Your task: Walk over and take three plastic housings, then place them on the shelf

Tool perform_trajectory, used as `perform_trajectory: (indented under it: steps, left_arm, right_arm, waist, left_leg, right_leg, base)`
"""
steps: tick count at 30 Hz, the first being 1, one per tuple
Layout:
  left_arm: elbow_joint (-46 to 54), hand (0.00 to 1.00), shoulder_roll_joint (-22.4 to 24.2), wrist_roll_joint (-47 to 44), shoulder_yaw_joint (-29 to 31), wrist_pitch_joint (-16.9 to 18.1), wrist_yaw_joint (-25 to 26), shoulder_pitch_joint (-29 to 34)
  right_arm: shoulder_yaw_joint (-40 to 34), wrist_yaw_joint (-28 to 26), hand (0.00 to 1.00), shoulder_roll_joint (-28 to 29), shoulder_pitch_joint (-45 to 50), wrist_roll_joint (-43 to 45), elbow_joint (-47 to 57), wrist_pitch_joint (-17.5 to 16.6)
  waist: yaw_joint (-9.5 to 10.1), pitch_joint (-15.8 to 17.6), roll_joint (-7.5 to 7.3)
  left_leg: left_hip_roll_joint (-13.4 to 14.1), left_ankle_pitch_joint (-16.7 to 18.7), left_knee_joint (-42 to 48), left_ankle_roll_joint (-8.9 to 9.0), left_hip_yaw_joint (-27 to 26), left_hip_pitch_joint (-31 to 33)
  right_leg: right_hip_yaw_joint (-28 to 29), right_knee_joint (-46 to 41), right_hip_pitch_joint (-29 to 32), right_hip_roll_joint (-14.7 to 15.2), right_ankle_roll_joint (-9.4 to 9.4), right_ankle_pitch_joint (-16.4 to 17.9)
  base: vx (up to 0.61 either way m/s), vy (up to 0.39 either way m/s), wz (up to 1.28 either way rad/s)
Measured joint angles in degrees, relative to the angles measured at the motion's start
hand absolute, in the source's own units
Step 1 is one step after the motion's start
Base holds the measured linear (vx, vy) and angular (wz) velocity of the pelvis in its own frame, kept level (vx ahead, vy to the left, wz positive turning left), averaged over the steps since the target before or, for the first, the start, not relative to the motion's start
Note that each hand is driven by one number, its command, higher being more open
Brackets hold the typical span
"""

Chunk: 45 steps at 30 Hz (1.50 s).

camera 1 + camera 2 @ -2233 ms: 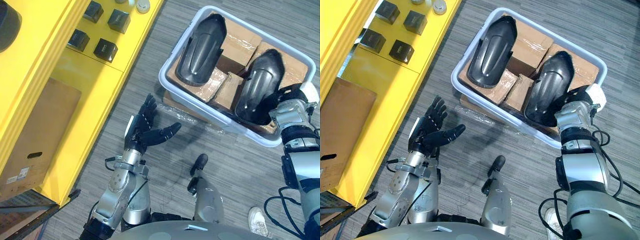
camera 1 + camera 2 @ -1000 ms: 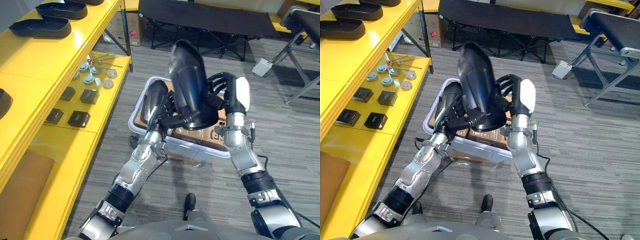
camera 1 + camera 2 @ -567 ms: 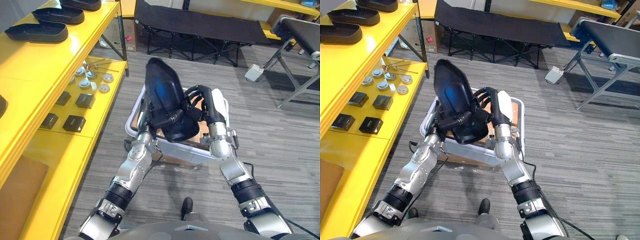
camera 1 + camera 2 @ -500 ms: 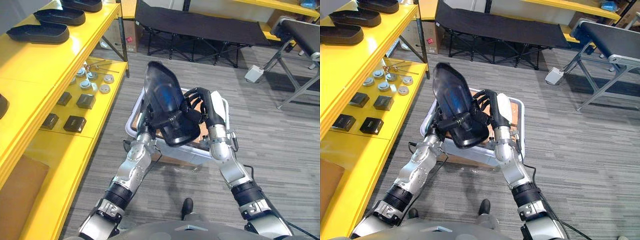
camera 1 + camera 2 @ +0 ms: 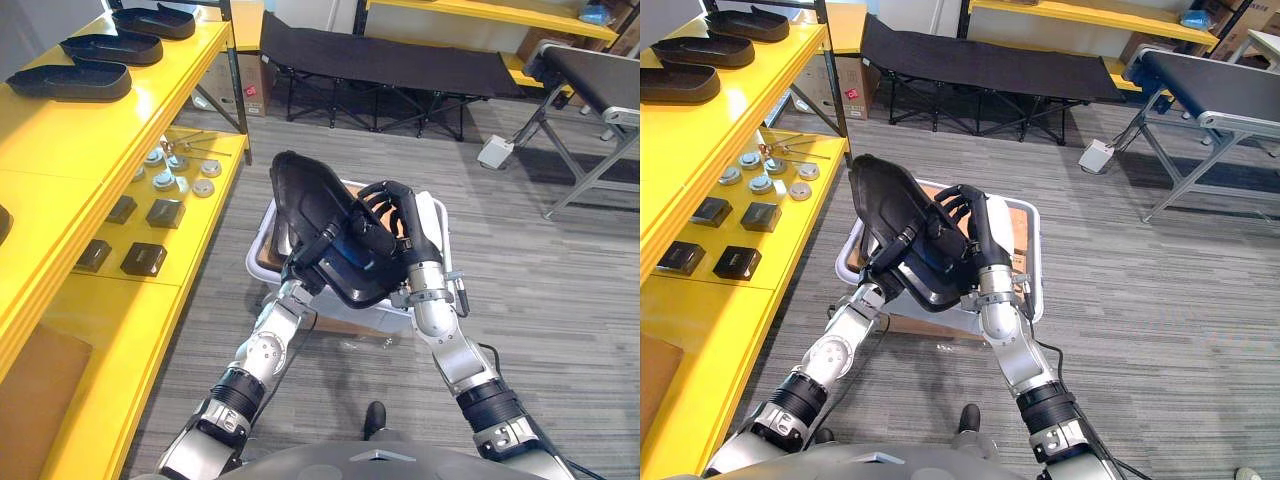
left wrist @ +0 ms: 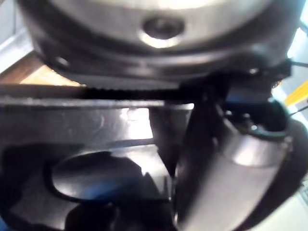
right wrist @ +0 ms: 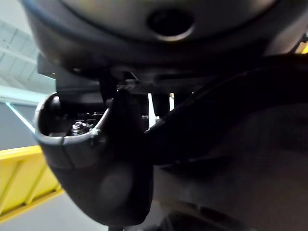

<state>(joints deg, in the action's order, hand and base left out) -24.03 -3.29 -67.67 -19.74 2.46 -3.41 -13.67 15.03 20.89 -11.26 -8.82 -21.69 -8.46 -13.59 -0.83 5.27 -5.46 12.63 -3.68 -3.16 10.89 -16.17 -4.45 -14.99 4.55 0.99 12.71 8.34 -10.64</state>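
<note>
A black plastic housing hangs tilted between both hands, above a white bin on the floor. My left hand has its thumb laid over the housing's hollow inner side and its fingers behind the rim. In the left wrist view the thumb presses on the housing. My right hand curls its fingers over the housing's other edge. The right wrist view shows its thumb beside the dark shell. Three more housings lie on the yellow shelf.
The shelf's lower level holds small black boxes and round metal parts. A cardboard box stands under it. A black cot stands behind the bin, and a metal-framed table at the right. Grey floor is open to the right.
The housing has come up out of the bin, then tipped from nearly upright to a flatter tilt. My left hand's fingers have curled onto its rim. The whole picture has shifted.
</note>
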Motion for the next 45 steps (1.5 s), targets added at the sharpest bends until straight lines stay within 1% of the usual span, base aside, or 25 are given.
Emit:
perform_trajectory:
  steps: [5, 6, 9, 11, 13, 14, 16, 17, 19, 20, 21, 22, 23, 24, 25, 27, 28, 30, 31, 33, 35, 37, 39, 42, 45]
  left_arm:
    - [-0.2, 0.00, -0.2, 0.3, 0.0, -0.1, -0.6, 0.3]
    - [-0.2, 0.00, -0.3, 0.3, 0.0, -0.1, -0.8, 0.4]
    - [-0.2, 0.00, -0.3, 0.3, 0.0, -0.2, -2.2, 0.9]
    - [-0.1, 0.00, -0.5, 0.8, 0.0, 0.1, -3.1, 0.9]
    - [0.2, 0.00, -0.6, 3.6, 0.0, 1.6, -3.1, 0.9]
    - [1.6, 0.00, -0.6, 7.5, 0.0, 3.4, -2.8, 1.2]
    - [7.9, 0.00, -0.7, 13.9, 1.2, 5.6, -0.4, 3.3]
    - [9.3, 0.00, -0.6, 14.6, 1.5, 5.8, -0.1, 3.6]
    - [15.9, 0.00, 0.4, 22.7, 2.5, 8.0, 4.8, 4.8]
    - [17.5, 0.00, 1.0, 25.2, 2.9, 9.0, 6.3, 5.1]
    - [20.0, 0.00, 1.7, 28.7, 3.6, 10.8, 8.4, 5.4]
    - [21.5, 0.00, 2.1, 34.0, 4.5, 12.6, 11.2, 5.4]
    - [22.1, 0.00, 2.3, 36.9, 4.9, 13.2, 12.6, 5.4]
    - [23.0, 0.00, 2.3, 42.2, 5.6, 14.3, 15.3, 5.5]
    - [23.4, 0.00, 2.3, 43.9, 5.7, 14.4, 16.2, 5.7]
    - [25.2, 0.00, 3.0, 54.7, 6.6, 15.0, 22.8, 8.7]
    - [25.3, 0.00, 3.0, 57.2, 7.1, 15.1, 24.3, 9.4]
    - [25.3, 0.00, 2.8, 64.2, 10.6, 15.1, 29.8, 11.2]
    - [25.3, 0.00, 2.6, 65.8, 11.8, 15.1, 31.2, 11.7]
    - [25.3, 0.00, 2.3, 68.2, 16.3, 15.1, 35.5, 13.3]
    - [25.3, 0.00, 2.0, 68.1, 18.7, 15.2, 36.3, 14.7]
    - [25.6, 0.00, 1.7, 67.3, 19.7, 15.5, 35.4, 16.4]
    - [28.1, 0.00, 1.7, 62.3, 19.2, 16.0, 30.9, 20.4]
    - [31.2, 0.00, 1.7, 60.9, 17.3, 16.1, 27.2, 25.0]
    - [31.6, 0.00, 1.8, 59.0, 15.7, 16.1, 23.7, 27.3]
  right_arm:
    - [0.2, 0.9, 0.00, 0.4, 1.5, 0.0, 0.5, -0.4]
    - [0.2, 1.0, 1.00, 0.5, 1.6, 0.0, 0.5, -0.4]
    - [0.2, 1.0, 1.00, 0.6, 2.9, 0.0, 1.6, -1.1]
    - [0.4, 1.3, 1.00, 0.6, 4.2, 0.1, 2.4, -2.5]
    - [0.5, 1.5, 1.00, 0.5, 4.7, 0.1, 2.4, -2.9]
    - [0.5, 1.7, 1.00, 0.5, 5.3, 0.4, 2.4, -2.7]
    - [0.8, 2.2, 1.00, 0.6, 6.1, 3.4, 2.9, -2.3]
    - [0.8, 2.2, 1.00, 0.6, 6.4, 4.4, 3.7, -2.1]
    - [0.7, 3.2, 1.00, 1.0, 7.6, 5.5, 6.9, -1.8]
    - [0.7, 3.6, 1.00, 1.1, 8.0, 6.6, 7.2, -1.8]
    - [0.4, 4.2, 1.00, 1.4, 8.7, 7.8, 7.3, -1.7]
    - [-0.4, 4.8, 1.00, 2.3, 9.6, 9.1, 7.3, -1.4]
    - [-0.9, 5.0, 1.00, 2.9, 10.1, 9.4, 7.3, -1.0]
    - [-1.7, 5.3, 1.00, 3.5, 11.3, 10.7, 7.8, -0.6]
    - [-1.7, 5.3, 1.00, 3.7, 11.7, 11.1, 8.3, -0.4]
    - [-3.2, 5.4, 1.00, 4.8, 15.4, 10.6, 11.5, 0.1]
    - [-3.9, 5.5, 1.00, 4.8, 16.3, 10.6, 11.9, 0.1]
    - [-8.6, 5.6, 1.00, 4.8, 18.9, 11.3, 12.2, 0.2]
    - [-10.0, 5.6, 1.00, 4.8, 19.5, 12.0, 12.2, 0.1]
    - [-15.2, 5.8, 1.00, 4.8, 22.0, 16.9, 12.2, -0.2]
    - [-17.3, 6.0, 1.00, 4.8, 23.8, 18.9, 12.2, -0.6]
    - [-18.1, 5.7, 1.00, 4.9, 25.1, 20.4, 12.2, -0.9]
    - [-18.6, 3.7, 1.00, 5.9, 27.2, 22.0, 12.2, -1.9]
    - [-17.9, 1.3, 1.00, 7.4, 28.6, 23.4, 11.8, -2.2]
    - [-16.4, -1.6, 1.00, 7.5, 28.9, 27.0, 11.1, -2.2]
  waist:
    - [-0.53, -0.1, -0.08]
    - [-0.64, -0.1, -0.09]
    - [-0.71, -0.1, -0.09]
    - [-0.71, -0.2, -0.16]
    - [-0.73, -0.4, -0.27]
    - [-0.68, -0.4, -0.32]
    - [-0.83, -0.6, -0.14]
    - [-0.84, -0.7, 0.05]
    - [-0.84, -1.2, 0.65]
    - [-0.82, -1.4, 0.78]
    - [-0.82, -1.8, 1.02]
    - [-0.83, -2.2, 1.34]
    - [-0.80, -2.3, 1.50]
    - [-0.77, -2.5, 1.82]
    - [-0.76, -2.6, 1.95]
    - [-0.98, -3.0, 2.59]
    - [-1.01, -3.1, 2.70]
    - [-1.14, -3.1, 2.76]
    - [-1.16, -3.1, 2.76]
    - [-1.72, -3.1, 2.82]
    - [-2.08, -3.2, 2.94]
    - [-2.29, -3.2, 2.96]
    - [-2.45, -3.1, 3.03]
    - [-2.33, -3.1, 3.20]
    - [-2.20, -3.1, 3.91]
  left_leg:
    - [0.0, 0.1, 0.0, -0.03, -0.1, 0.0]
    - [0.0, 0.1, 0.0, -0.03, -0.2, 0.0]
    - [0.0, 0.2, 0.1, -0.06, -0.3, 0.0]
    - [0.0, 0.3, 0.1, -0.06, -0.4, -0.1]
    - [0.0, 0.5, 0.3, -0.19, -0.6, -0.1]
    - [0.0, 0.6, 0.5, -0.11, -0.6, -0.1]
    - [0.0, 0.9, 1.0, -0.04, -0.9, -0.1]
    - [0.0, 0.9, 1.0, -0.03, -1.0, -0.1]
    - [0.0, 0.9, 1.0, -0.03, -1.0, -0.1]
    - [0.0, 0.9, 1.0, -0.02, -1.0, -0.2]
    - [0.0, 1.0, 1.0, 0.00, -1.0, -0.2]
    - [0.0, 1.0, 1.0, -0.01, -1.0, -0.2]
    - [0.0, 1.0, 1.0, 0.00, -1.0, -0.2]
    - [0.0, 1.1, 1.0, 0.04, -1.0, -0.2]
    - [0.0, 1.3, 1.0, -0.10, -1.0, -0.2]
    - [0.0, 1.7, 0.9, 0.18, -1.2, -0.3]
    - [0.0, 1.7, 0.9, 0.19, -1.3, -0.4]
    - [0.0, 1.8, 0.9, 0.26, -1.7, -0.5]
    - [0.0, 1.8, 0.9, 0.27, -1.8, -0.5]
    - [0.0, 1.9, 0.9, 0.29, -2.4, -0.4]
    - [0.0, 1.9, 0.9, 0.23, -2.4, -0.4]
    - [0.0, 1.8, 1.0, 0.17, -2.4, -0.4]
    - [0.0, 2.0, 1.1, 0.23, -2.5, -0.3]
    - [0.0, 2.3, 1.4, 0.20, -2.6, 0.0]
    - [0.0, 2.7, 2.0, 0.14, -2.3, 0.1]
  right_leg:
    - [0.0, 0.0, 0.0, 0.0, 0.00, 0.0]
    - [0.0, 0.0, 0.0, 0.0, 0.00, 0.0]
    - [0.0, 0.0, 0.0, 0.0, 0.01, 0.0]
    - [0.0, 0.0, 0.0, 0.1, 0.01, 0.0]
    - [0.2, 0.0, 0.0, 0.1, 0.01, 0.0]
    - [0.3, 0.0, 0.0, 0.1, 0.01, 0.0]
    - [0.5, 0.0, 0.0, 0.1, 0.01, 0.0]
    - [0.5, 0.0, 0.0, 0.1, 0.01, 0.0]
    - [0.5, 0.0, 0.0, 0.0, 0.01, 0.0]
    - [0.5, 0.0, 0.0, 0.0, 0.01, 0.0]
    - [0.5, 0.0, 0.0, 0.0, 0.01, 0.0]
    - [0.5, 0.0, 0.0, 0.0, 0.00, 0.0]
    - [0.5, 0.0, 0.0, 0.0, 0.00, 0.0]
    - [0.5, 0.0, 0.0, 0.0, -0.02, 0.1]
    - [0.5, 0.0, 0.0, 0.0, -0.05, 0.1]
    - [0.6, 0.0, 0.0, 0.0, -0.14, 0.2]
    - [0.6, 0.0, 0.1, 0.0, -0.16, 0.3]
    - [1.2, 0.0, 0.4, 0.0, -0.25, 0.3]
    - [1.3, 0.0, 0.6, 0.0, -0.26, 0.3]
    - [1.5, 0.0, 0.9, -0.1, -0.28, 0.3]
    - [1.5, 0.0, 0.9, -0.1, -0.28, 0.3]
    - [1.5, 0.0, 0.9, -0.1, -0.28, 0.4]
    - [1.6, 0.0, 1.1, -0.1, -0.30, 0.4]
    - [1.5, 0.0, 1.4, 0.0, -0.29, 0.4]
    - [1.2, 0.0, 0.9, 0.1, -0.16, 0.5]
  base:
    - [0.00, 0.000, 0.00]
    - [0.00, 0.000, 0.00]
    - [0.00, 0.000, 0.00]
    - [0.00, 0.000, 0.00]
    - [-0.01, 0.002, -0.04]
    - [-0.01, 0.002, -0.05]
    - [-0.01, 0.002, -0.07]
    - [0.00, 0.001, -0.04]
    - [0.00, 0.000, 0.00]
    - [0.00, 0.000, 0.00]
    - [0.00, 0.000, 0.00]
    - [0.00, 0.000, 0.00]
    - [0.00, 0.000, 0.00]
    - [0.00, 0.000, 0.00]
    - [0.00, 0.000, 0.00]
    - [-0.01, 0.003, -0.05]
    - [0.00, 0.003, -0.07]
    - [-0.01, 0.001, -0.12]
    - [-0.01, -0.001, -0.14]
    - [0.00, -0.002, -0.06]
    - [0.00, 0.000, 0.00]
    - [0.00, 0.000, 0.00]
    - [0.01, 0.000, -0.04]
    - [0.00, 0.000, 0.00]
    - [0.00, 0.001, 0.05]
